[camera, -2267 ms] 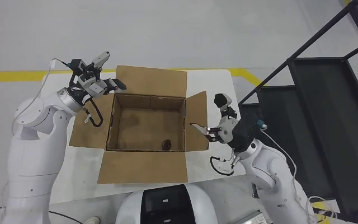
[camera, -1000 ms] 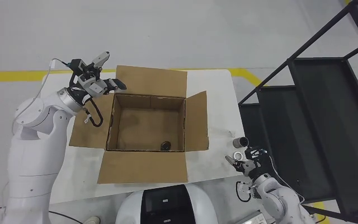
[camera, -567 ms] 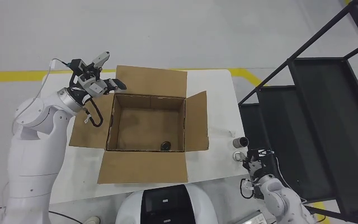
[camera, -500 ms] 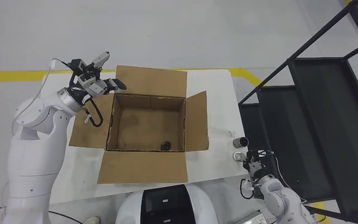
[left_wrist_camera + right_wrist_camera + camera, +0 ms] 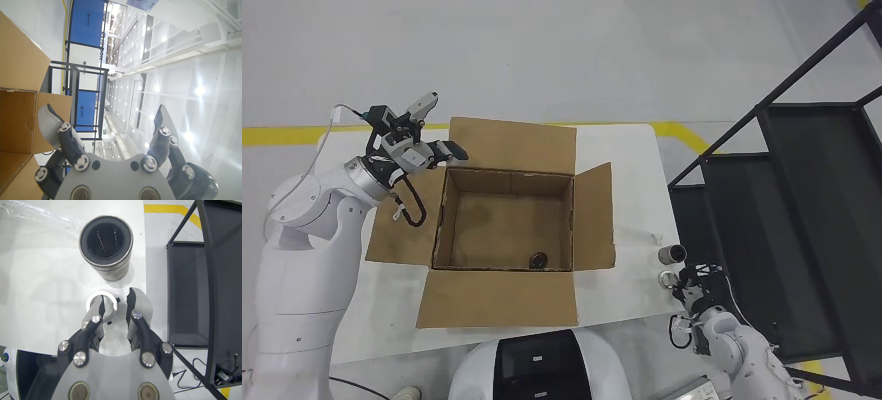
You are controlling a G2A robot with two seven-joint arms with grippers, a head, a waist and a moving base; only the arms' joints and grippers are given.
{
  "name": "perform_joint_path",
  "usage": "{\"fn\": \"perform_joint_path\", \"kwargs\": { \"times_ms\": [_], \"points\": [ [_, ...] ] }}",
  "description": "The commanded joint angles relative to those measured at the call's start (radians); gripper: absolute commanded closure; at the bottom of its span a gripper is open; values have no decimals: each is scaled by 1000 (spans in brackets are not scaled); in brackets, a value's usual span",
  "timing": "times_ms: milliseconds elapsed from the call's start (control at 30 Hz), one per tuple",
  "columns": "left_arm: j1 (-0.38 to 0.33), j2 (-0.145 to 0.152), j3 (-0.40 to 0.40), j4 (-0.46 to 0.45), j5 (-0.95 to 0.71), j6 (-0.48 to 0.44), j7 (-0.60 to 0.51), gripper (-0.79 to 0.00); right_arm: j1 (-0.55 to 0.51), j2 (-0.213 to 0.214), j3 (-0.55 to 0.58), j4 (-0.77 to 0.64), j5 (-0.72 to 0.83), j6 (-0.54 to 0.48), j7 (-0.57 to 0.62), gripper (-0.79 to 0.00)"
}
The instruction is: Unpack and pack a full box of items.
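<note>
An open cardboard box (image 5: 512, 146) stands in the middle of the white table (image 5: 632, 160), with one small dark item (image 5: 539, 260) on its floor near the front wall. My left gripper (image 5: 437, 128) hangs open and empty above the box's far left corner; the box (image 5: 17, 117) is beside it. At the table's front right corner stand a steel cylinder (image 5: 672, 254) (image 5: 105, 255) and a small silver ring (image 5: 667, 278) (image 5: 102, 308). My right gripper (image 5: 687, 288) (image 5: 116, 302) is closing over the ring, one finger (image 5: 100, 309) across its bore, the other outside it.
A black metal frame with dark steps (image 5: 782, 200) (image 5: 189, 291) stands just past the table's right edge, close to the right arm. Clear plastic film (image 5: 37, 213) lies on the table beyond the cylinder. A yellow floor line (image 5: 282, 135) runs behind the table.
My right arm left the box's right flap and came down at the table's front right corner by the cylinder and ring. In the last half second it barely shifted. The left arm stayed still.
</note>
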Motion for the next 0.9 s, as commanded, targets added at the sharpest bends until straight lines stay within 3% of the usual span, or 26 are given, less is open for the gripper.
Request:
{"fn": "perform_joint_path", "kwargs": {
  "times_ms": [0, 133, 167, 200, 500, 867],
  "points": [
    [0, 0, 0, 0, 0, 0, 0, -785, 13, 0, -5, 21, -4, -4, 0, -240],
    [0, 0, 0, 0, 0, 0, 0, -785, 31, 0, -11, 56, -6, -18, -12, -200],
    [0, 0, 0, 0, 0, 0, 0, -785, 36, 1, -12, 64, -8, -25, -17, -148],
    [0, 0, 0, 0, 0, 0, 0, -785, 40, 1, -13, 72, -12, -30, -24, 0],
    [0, 0, 0, 0, 0, 0, 0, -785, 90, 10, 13, 185, -29, -100, -177, 0],
    [0, 0, 0, 0, 0, 0, 0, -785, -2, 36, 119, 143, -21, -300, -346, 0]
  ]
}}
